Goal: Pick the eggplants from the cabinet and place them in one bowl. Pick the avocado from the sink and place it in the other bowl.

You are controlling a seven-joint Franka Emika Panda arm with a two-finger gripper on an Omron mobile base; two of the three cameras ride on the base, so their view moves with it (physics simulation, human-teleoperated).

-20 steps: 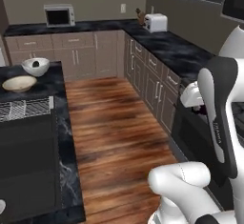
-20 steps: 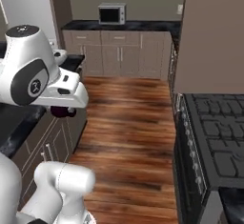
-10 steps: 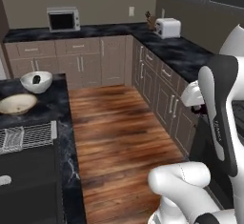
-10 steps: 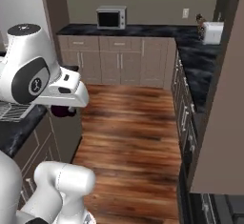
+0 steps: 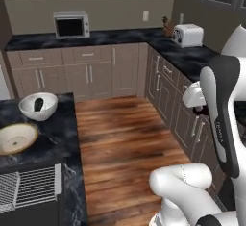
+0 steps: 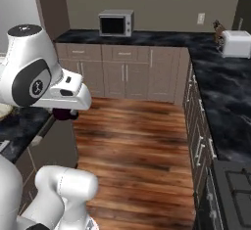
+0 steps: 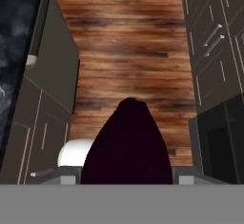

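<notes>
Eggplant carried above the wooden floor
The gripper (image 7: 127,178) holds the dark eggplant (image 7: 127,147) between its fingers; two bowls (image 5: 38,106) sit on the counter (image 5: 57,143).

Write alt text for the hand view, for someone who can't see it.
A dark purple eggplant held in the gripper fills the lower middle of the view, pointing away from the camera over a wooden floor. Dark cabinet fronts line one side, and a black stone counter edges the other.
</notes>
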